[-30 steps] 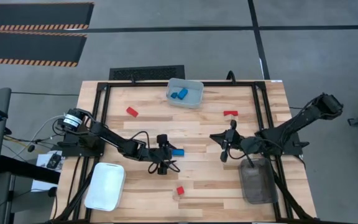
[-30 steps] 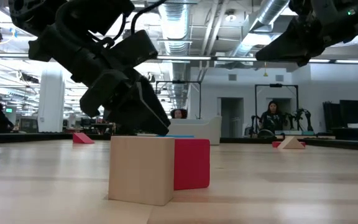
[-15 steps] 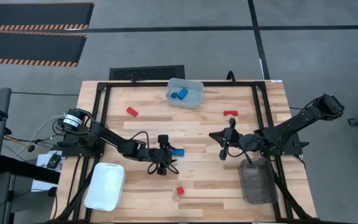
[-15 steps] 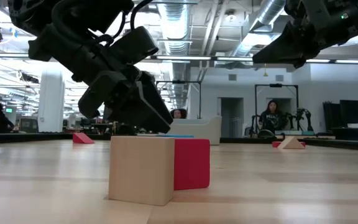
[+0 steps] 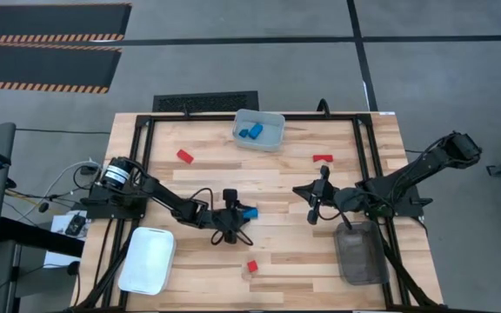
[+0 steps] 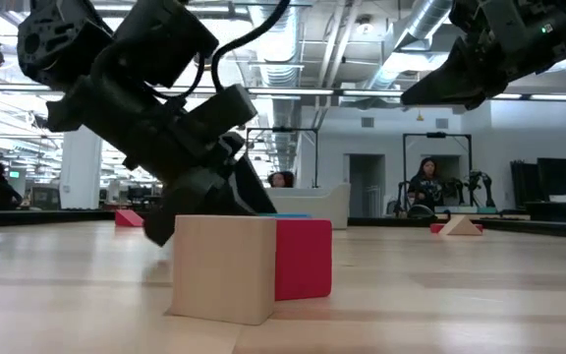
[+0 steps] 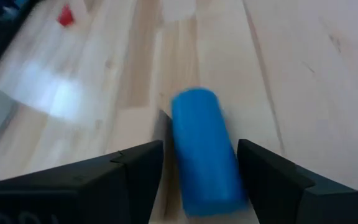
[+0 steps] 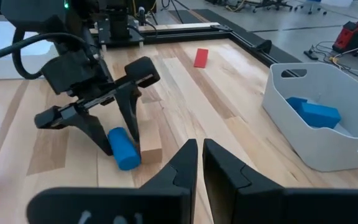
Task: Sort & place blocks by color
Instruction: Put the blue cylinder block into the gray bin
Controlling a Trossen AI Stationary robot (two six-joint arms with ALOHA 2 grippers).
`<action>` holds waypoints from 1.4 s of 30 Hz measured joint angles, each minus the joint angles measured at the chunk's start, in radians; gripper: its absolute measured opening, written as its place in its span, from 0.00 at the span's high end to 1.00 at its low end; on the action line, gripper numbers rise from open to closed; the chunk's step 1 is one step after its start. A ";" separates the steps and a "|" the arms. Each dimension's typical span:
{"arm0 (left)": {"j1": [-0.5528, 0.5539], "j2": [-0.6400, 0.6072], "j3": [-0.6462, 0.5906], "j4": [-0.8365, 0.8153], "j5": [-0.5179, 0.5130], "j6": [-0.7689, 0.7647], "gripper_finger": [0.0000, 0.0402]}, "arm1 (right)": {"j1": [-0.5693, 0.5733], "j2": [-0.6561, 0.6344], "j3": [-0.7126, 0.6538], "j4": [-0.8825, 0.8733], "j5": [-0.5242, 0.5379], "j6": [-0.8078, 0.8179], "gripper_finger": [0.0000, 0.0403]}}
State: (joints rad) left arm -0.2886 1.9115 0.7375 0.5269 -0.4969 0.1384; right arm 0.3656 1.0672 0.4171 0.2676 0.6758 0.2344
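At the table's left front corner a white bin [image 5: 147,260] is seen, empty. To its right, the left gripper [image 5: 233,215] is lowered to the wood near the table's middle, its jaws spread wide on either side of a blue cylinder [image 7: 202,151] that lies on its side on the table. In the left wrist view the cylinder [image 8: 123,148] is found in the gap between the two dark fingers [image 7: 134,166], with a little space showing on each side, so it is straddled but not pinched; a tan block [image 8: 150,144] is seen lying just beside it in the right wrist view. Nearer the table's front edge, a red block [image 5: 252,266] stands touching another tan block [image 6: 223,266], well apart from both grippers. A red wedge-like block [image 5: 184,156] lies toward the back left, and at the back centre a clear-grey bin [image 5: 274,137] holds two blue blocks [image 5: 250,132]. Farther right, a second red block [image 5: 323,158] lies on the table with a pale piece next to it in the low view. The right gripper [image 5: 317,204] is held above the table right of centre, its jaws pressed nearly together and holding nothing. A dark grey bin [image 5: 361,253] is placed at the front right.
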 joint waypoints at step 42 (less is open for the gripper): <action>0.026 -0.075 0.227 -0.506 0.039 -0.159 0.71 | 0.000 0.000 0.000 -0.001 -0.083 0.002 0.87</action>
State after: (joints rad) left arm -0.2623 1.8363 0.9640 0.0211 -0.4582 -0.0206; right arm 0.3658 1.0672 0.4171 0.2665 0.5925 0.2363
